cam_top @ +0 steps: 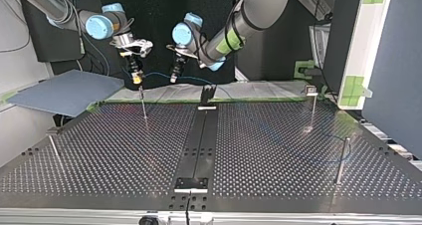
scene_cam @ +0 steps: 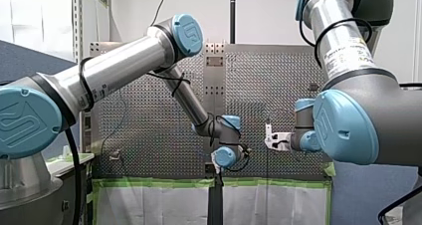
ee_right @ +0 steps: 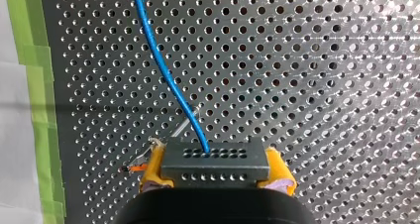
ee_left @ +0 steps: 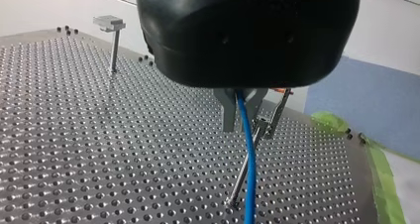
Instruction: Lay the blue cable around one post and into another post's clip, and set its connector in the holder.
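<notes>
Cable routing under way: my right gripper [ee_right: 216, 167] clamps the connector [ee_right: 215, 159]; my left gripper [ee_left: 242, 120] pinches the blue cable [ee_left: 250, 169] beside the post [ee_left: 238, 184]. Next, probably: wrap that post.

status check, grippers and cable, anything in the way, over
Left gripper shut on blue cable. Right gripper shut on connector. Thin post close beside the cable, just past left fingers.

Perforated table [cam_top: 273, 150], upright posts [cam_top: 342, 160], black rail [cam_top: 199, 145]
</notes>
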Robot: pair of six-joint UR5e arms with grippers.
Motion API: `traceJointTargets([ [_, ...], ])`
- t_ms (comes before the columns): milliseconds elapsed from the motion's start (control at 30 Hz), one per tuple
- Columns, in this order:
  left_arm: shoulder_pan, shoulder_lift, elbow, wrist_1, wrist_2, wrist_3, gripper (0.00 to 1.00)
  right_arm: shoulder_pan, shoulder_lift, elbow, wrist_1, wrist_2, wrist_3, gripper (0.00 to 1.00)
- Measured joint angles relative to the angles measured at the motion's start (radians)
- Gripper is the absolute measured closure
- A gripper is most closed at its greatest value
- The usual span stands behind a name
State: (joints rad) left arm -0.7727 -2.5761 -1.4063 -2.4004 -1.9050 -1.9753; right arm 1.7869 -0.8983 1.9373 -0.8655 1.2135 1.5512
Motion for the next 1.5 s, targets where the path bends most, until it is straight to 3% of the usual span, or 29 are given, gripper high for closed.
traceJointTargets([
  [233, -0.001, 0.000, 0.000, -0.001, -0.002, 0.002, 0.99, 0.000, 0.000, 0.001, 0.004, 0.005, 0.000, 1.00],
  [467, -0.013, 0.000, 0.000, 0.018, -0.002, 0.046, 0.99, -0.002, 0.000, 0.001, 0.023, 0.038, -0.001, 1.00],
  [667, -0.030, 0.000, 0.000, 0.035, -0.002, 0.053, 0.99, -0.010, 0.000, 0.011, 0.032, 0.077, 0.000, 1.00],
  [833, -0.044, -0.002, 0.008, 0.038, -0.001, 0.052, 0.99, -0.017, 0.001, 0.017, 0.022, 0.084, 0.004, 1.00],
  [1000, -0.068, -0.030, 0.044, 0.007, -0.005, 0.053, 0.99, -0.020, 0.003, 0.018, 0.022, 0.089, 0.003, 1.00],
  [1167, -0.094, -0.074, 0.090, -0.038, -0.020, 0.040, 0.99, -0.028, 0.006, 0.023, 0.019, 0.116, 0.002, 1.00],
  [1500, -0.100, -0.104, 0.189, -0.078, -0.025, 0.024, 0.99, -0.045, 0.015, 0.025, 0.009, 0.123, 0.006, 1.00],
])
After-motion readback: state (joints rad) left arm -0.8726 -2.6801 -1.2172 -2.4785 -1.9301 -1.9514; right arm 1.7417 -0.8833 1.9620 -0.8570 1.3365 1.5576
